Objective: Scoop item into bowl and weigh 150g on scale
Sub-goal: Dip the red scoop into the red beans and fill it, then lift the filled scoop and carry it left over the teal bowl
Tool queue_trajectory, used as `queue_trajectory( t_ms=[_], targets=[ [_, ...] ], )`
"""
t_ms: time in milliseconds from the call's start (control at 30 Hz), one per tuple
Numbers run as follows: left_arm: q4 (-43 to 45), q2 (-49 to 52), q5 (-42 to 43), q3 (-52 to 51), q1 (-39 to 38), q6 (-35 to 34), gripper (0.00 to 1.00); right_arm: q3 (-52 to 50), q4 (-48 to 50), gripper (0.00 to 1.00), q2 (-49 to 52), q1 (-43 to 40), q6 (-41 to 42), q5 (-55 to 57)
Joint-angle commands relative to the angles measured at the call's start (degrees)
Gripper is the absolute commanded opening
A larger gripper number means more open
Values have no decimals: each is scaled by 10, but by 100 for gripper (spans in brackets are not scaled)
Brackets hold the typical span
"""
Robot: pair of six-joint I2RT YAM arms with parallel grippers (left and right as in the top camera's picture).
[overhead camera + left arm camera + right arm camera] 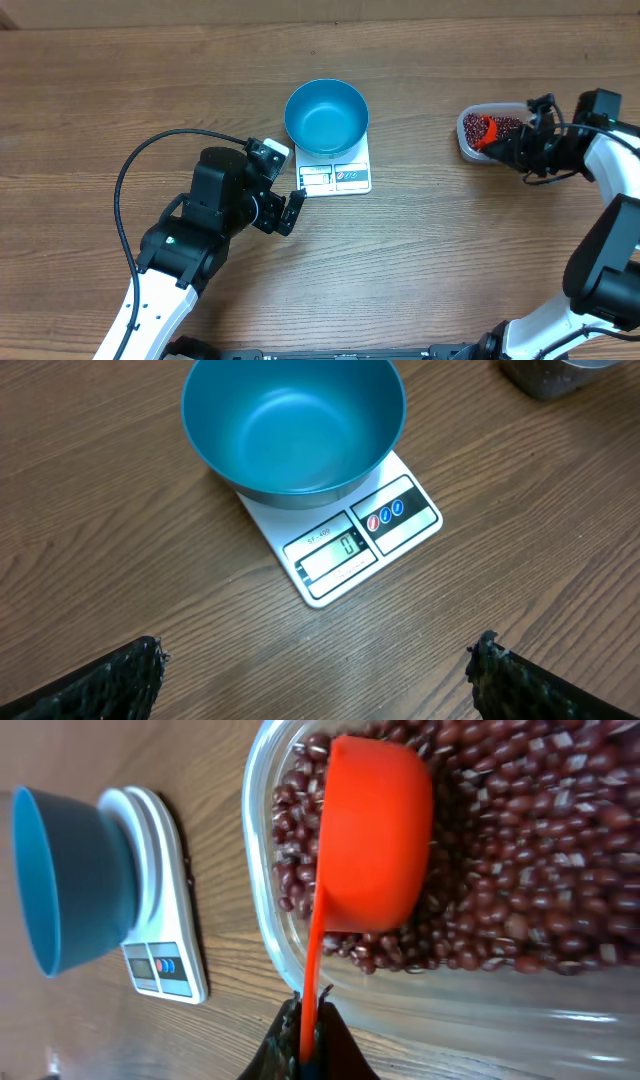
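Scooping step. My right claw (305, 1038) clenches the scoop (375, 840) by its handle, cup in the beans (520, 870). Next: lift level, carry to the bowl (326, 115) on the scale (335, 178). My left claw (285, 207) is released.

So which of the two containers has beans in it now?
The clear rounded-rectangular plastic tub at the right, full of dark red beans; the round blue bowl on the flat white scale is empty.

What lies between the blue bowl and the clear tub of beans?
Nothing stands there: in the overhead view only bare wooden table separates the bowl, sitting on the scale, from the tub.
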Motion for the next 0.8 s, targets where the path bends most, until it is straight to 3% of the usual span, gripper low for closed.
queue_trajectory(
  t_ms=[0,767],
  targets=[
    [0,-11,9,-2,2,11,100,-4,-1,4,3,-33,-7,-56],
    [0,-11,9,-2,2,11,100,-7,-88,4,3,-133,-52,-256]
  ],
)
